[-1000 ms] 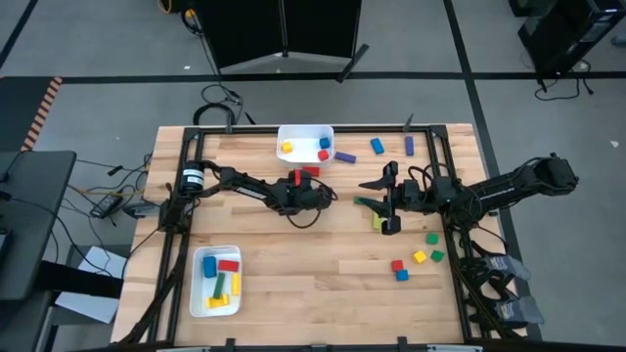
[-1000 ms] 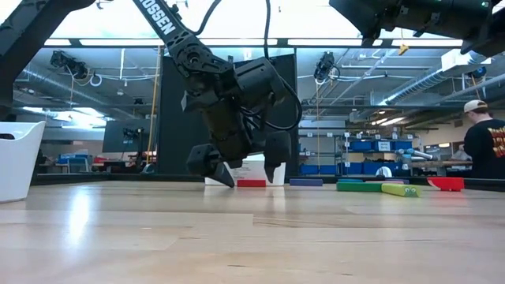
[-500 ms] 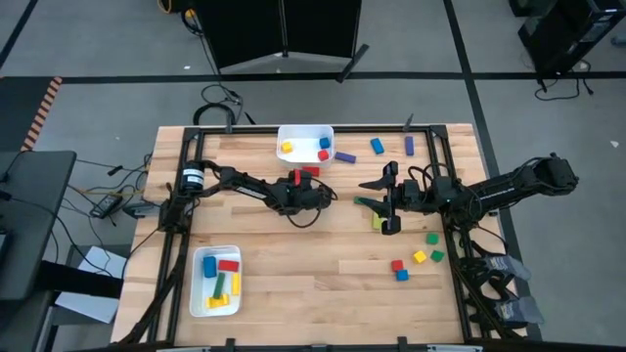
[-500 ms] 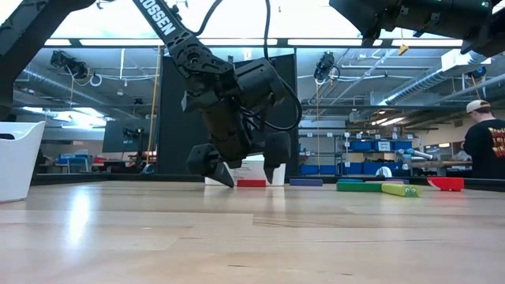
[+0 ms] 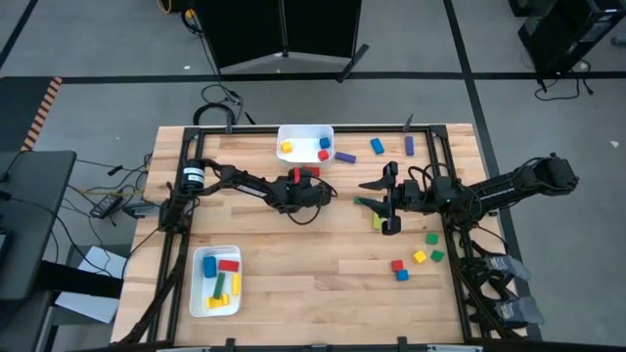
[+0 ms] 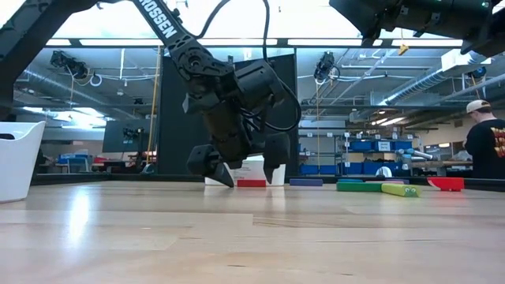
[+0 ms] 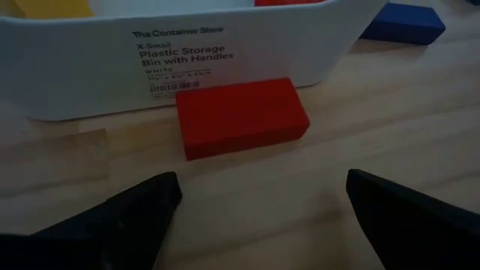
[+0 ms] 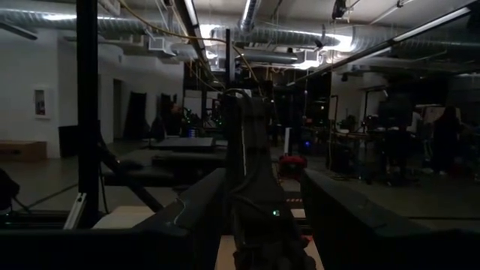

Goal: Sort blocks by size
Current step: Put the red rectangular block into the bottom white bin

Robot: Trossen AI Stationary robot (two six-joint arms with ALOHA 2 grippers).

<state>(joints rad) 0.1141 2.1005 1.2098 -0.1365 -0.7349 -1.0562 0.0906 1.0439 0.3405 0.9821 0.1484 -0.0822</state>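
Observation:
A red bar (image 7: 240, 116) lies flat on the table against the near wall of the far white tray (image 5: 305, 130). It also shows in the high view (image 5: 303, 173). My left gripper (image 7: 262, 195) is open just in front of the bar, low over the table (image 6: 243, 172), with its fingers apart and touching nothing. My right gripper (image 5: 384, 204) is open and raised above a green bar (image 5: 368, 203) and a lime block (image 5: 377, 222), which lie on the table. Its wrist view (image 8: 262, 184) looks level into the room.
The far tray holds yellow, blue and red cubes. A purple block (image 5: 344, 156) lies beside it. A near-left tray (image 5: 199, 293) holds several blocks. Loose blocks lie at the far right (image 5: 377, 146) and the near right (image 5: 420, 256). A person (image 6: 485, 146) stands beyond the table.

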